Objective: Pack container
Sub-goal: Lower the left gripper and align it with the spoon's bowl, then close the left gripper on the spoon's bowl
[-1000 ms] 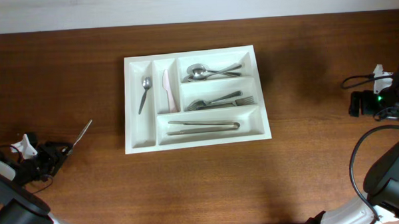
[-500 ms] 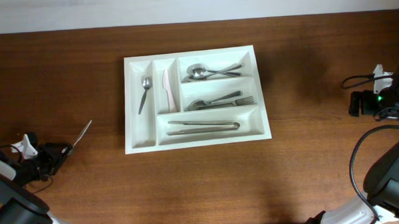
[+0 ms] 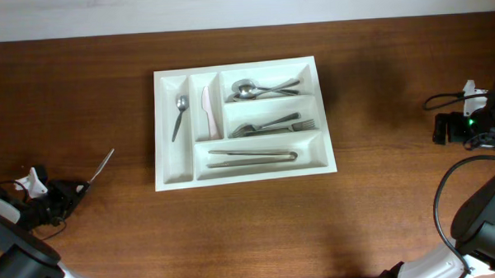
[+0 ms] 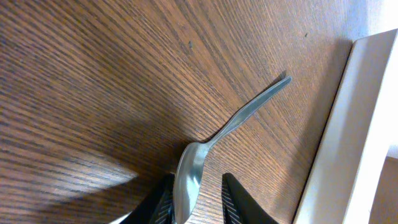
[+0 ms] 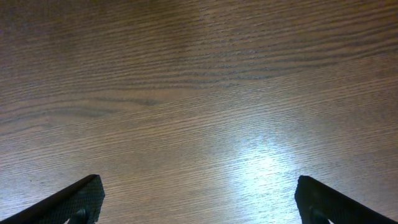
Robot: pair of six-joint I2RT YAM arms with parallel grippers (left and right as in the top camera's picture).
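Grasping silver metal spoon (image 4: 239,117), left gripper (image 4: 198,186) narrow about bowl, hold unconfirmed; next: clamp, lift right to white plastic compartmented tray (image 4: 351,124).

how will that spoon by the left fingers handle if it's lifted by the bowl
The spoon looks like polished metal, so probably stiff yet slippery. The left fingers flank its curved bowl, so it may twist or slide. Its long handle sticks out, likely tipping downward.
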